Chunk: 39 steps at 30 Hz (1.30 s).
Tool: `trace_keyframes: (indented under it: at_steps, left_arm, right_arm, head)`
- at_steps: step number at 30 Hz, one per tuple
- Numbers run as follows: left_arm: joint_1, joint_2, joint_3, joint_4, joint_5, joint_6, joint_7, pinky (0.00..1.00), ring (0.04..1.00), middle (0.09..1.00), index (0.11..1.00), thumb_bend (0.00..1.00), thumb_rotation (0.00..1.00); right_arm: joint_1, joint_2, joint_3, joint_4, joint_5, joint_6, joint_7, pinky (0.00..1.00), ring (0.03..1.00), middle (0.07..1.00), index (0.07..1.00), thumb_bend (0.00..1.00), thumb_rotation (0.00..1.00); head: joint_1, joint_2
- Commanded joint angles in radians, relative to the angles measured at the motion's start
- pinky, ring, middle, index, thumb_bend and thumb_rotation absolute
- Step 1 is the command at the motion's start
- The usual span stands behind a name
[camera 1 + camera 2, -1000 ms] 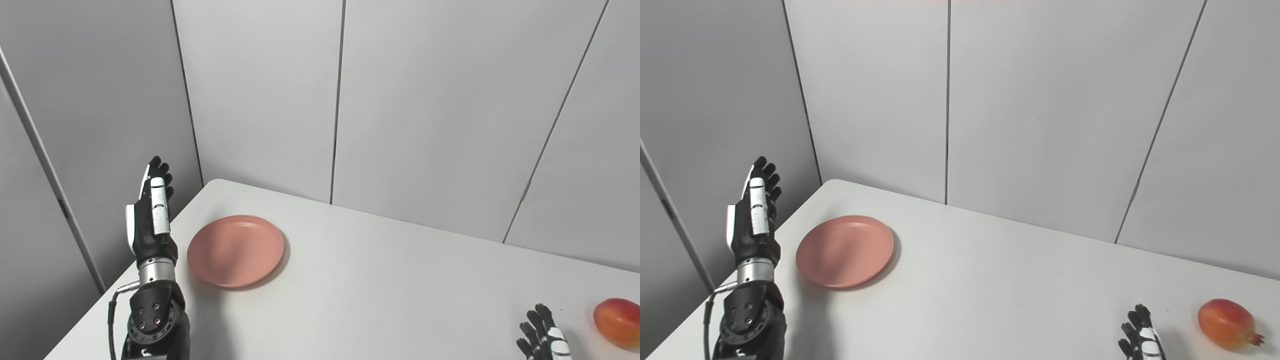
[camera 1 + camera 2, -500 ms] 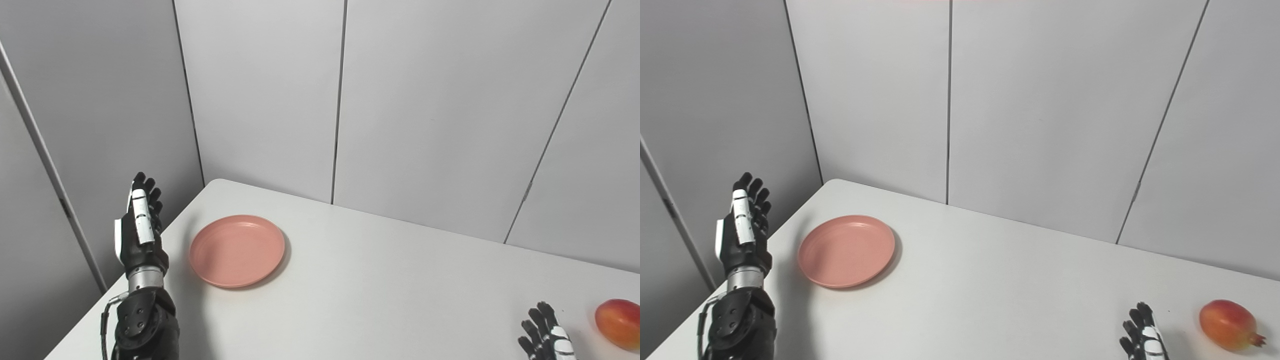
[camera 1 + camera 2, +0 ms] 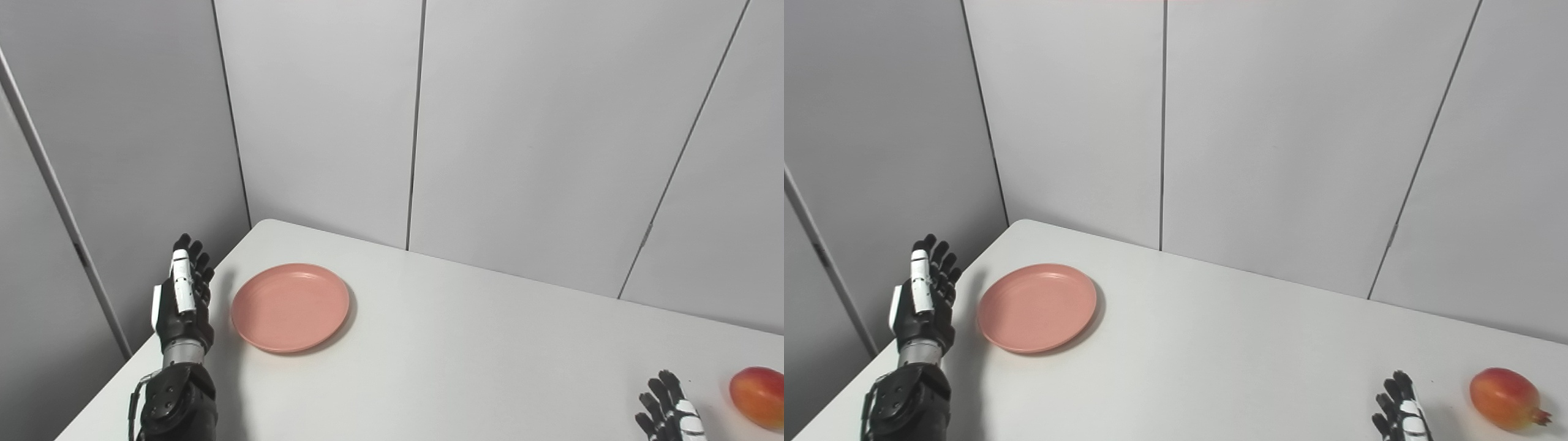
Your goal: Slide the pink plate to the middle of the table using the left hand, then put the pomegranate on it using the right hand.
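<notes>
matt pink plate (image 3: 290, 307), smooth table (image 3: 465, 355)

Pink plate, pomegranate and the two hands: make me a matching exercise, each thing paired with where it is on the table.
Things:
1. pink plate
2. pomegranate
3. left hand
4. right hand

Places:
A. near right edge, lying on the table
B. at the left table edge, fingers upright, beside the plate
C. left part of the table, empty
D. bottom of the picture, just left of the fruit

Pairs: 1-C, 2-A, 3-B, 4-D
</notes>
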<state>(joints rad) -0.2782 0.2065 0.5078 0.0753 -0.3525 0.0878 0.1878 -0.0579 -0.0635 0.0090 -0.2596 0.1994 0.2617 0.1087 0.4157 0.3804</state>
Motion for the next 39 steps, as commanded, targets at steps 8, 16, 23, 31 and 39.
trace_keyframes:
  at_steps: [8,16,23,31,39]
  left_arm:
    - [-0.040,0.049,-0.009,0.085,-0.019,-0.057,-0.041,0.96,0.982,0.982,0.951,0.36,1.00]
    - [-0.049,0.061,-0.006,0.146,-0.036,-0.061,-0.058,0.94,0.952,0.952,0.937,0.36,1.00]
    - [-0.055,0.076,-0.023,0.211,-0.029,-0.069,-0.068,0.94,0.935,0.942,0.936,0.37,1.00]
    - [-0.063,0.063,-0.029,0.227,-0.066,-0.050,-0.087,0.93,0.928,0.916,0.901,0.37,1.00]
    - [-0.068,0.053,-0.074,0.250,-0.056,-0.043,-0.107,0.92,0.915,0.915,0.896,0.37,1.00]
  right_arm:
    - [-0.022,-0.007,-0.006,-0.042,0.011,-0.003,0.009,1.00,1.000,1.000,1.000,0.12,1.00]
    - [-0.024,-0.008,-0.007,-0.045,0.013,0.001,0.008,1.00,1.000,1.000,1.000,0.12,1.00]
    - [-0.025,-0.011,-0.008,-0.049,0.019,0.007,0.010,1.00,1.000,1.000,1.000,0.12,1.00]
    - [-0.023,-0.013,-0.005,-0.053,0.014,0.007,0.007,1.00,1.000,1.000,1.000,0.13,1.00]
    - [-0.024,-0.013,-0.003,-0.052,0.008,0.004,0.008,1.00,1.000,1.000,1.000,0.13,1.00]
  head:
    - [0.000,0.005]
    - [0.000,0.012]
    - [-0.002,0.018]
    - [-0.002,0.024]
    - [-0.007,0.028]
